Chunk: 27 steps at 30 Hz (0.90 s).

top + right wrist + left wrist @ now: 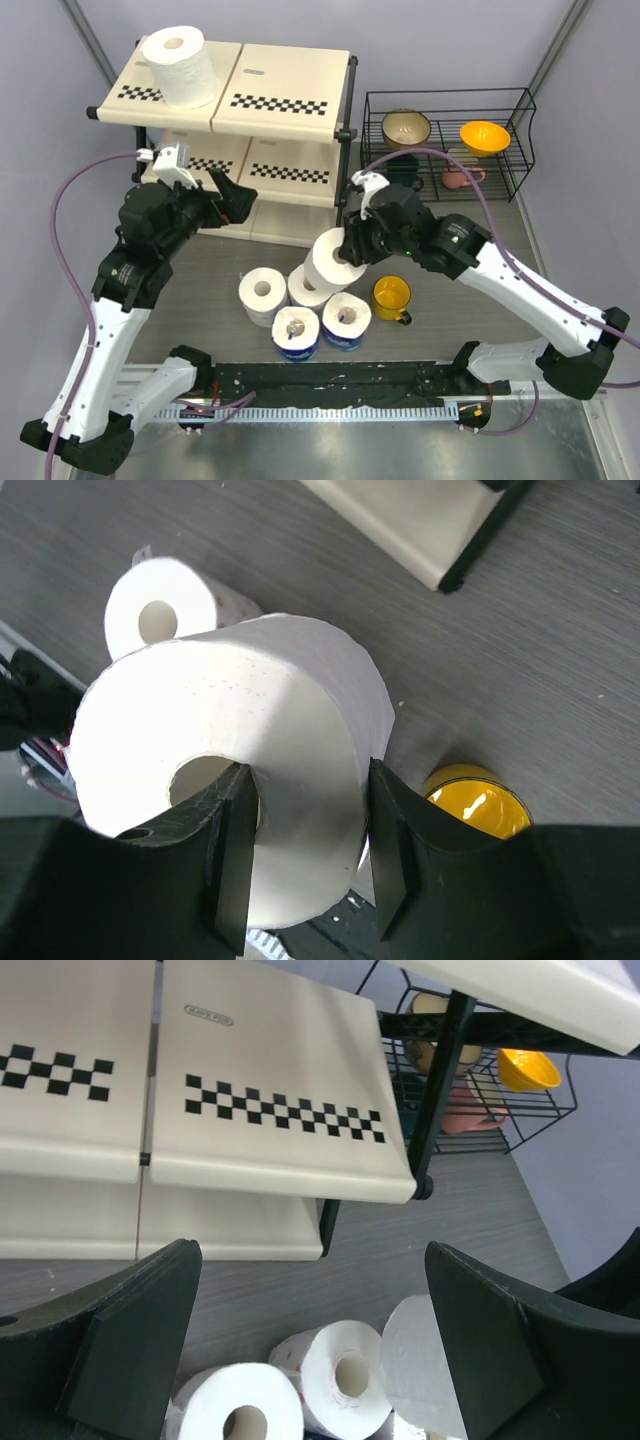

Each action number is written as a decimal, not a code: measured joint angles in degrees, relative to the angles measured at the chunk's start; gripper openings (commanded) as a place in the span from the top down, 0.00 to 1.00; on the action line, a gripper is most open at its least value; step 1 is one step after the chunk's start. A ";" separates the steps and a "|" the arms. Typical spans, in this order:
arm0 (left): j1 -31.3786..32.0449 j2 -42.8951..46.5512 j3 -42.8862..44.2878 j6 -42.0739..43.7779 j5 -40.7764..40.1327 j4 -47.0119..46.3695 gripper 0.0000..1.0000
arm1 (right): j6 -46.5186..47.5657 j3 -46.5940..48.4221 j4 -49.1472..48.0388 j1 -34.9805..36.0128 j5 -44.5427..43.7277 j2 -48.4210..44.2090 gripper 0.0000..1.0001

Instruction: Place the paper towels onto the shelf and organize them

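The shelf (270, 100) stands at the back left, and one bare white paper towel roll (180, 65) stands on its top board. My right gripper (347, 243) is shut on another bare roll (328, 260), held above the table; in the right wrist view one finger is inside the core and the other outside the roll (230, 740). Two bare rolls (262, 295) and two blue-wrapped rolls (296, 333) stand on the table below. My left gripper (236, 204) is open and empty in front of the shelf's middle board (270, 1110), above the rolls (340, 1375).
A yellow mug (392, 298) stands right of the rolls and shows under the held roll (480, 800). A black wire rack (450, 140) with bowls and mugs stands right of the shelf. A black rail (330, 385) runs along the near edge.
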State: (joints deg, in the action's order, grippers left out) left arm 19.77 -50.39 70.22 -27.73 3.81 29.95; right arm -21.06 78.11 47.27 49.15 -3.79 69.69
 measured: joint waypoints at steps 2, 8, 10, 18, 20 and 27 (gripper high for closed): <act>0.00 -0.02 0.13 0.20 -1.51 1.46 0.00 | 0.37 1.68 0.52 2.93 -1.09 2.71 0.92; 0.00 -0.20 2.49 1.79 -6.91 6.43 0.00 | 1.25 3.37 1.97 6.86 -2.40 10.69 0.92; 0.00 0.04 2.80 2.19 -7.78 7.15 0.00 | 1.31 3.67 2.99 6.93 -2.62 12.48 0.92; 0.00 0.00 2.86 2.51 -8.28 8.48 0.00 | 1.42 6.16 4.15 6.84 -0.52 13.66 0.88; 0.00 -0.13 2.86 2.51 -8.24 8.50 0.00 | 1.42 6.21 4.22 6.84 0.20 13.66 0.88; 0.00 -0.42 2.86 2.51 -7.48 8.55 0.00 | 1.51 6.23 4.24 6.88 6.01 13.66 0.88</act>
State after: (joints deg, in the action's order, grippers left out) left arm 19.77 -50.81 73.08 -25.21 -3.66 38.50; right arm -19.55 84.33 51.51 56.03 2.22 83.35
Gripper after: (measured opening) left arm 0.995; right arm 0.465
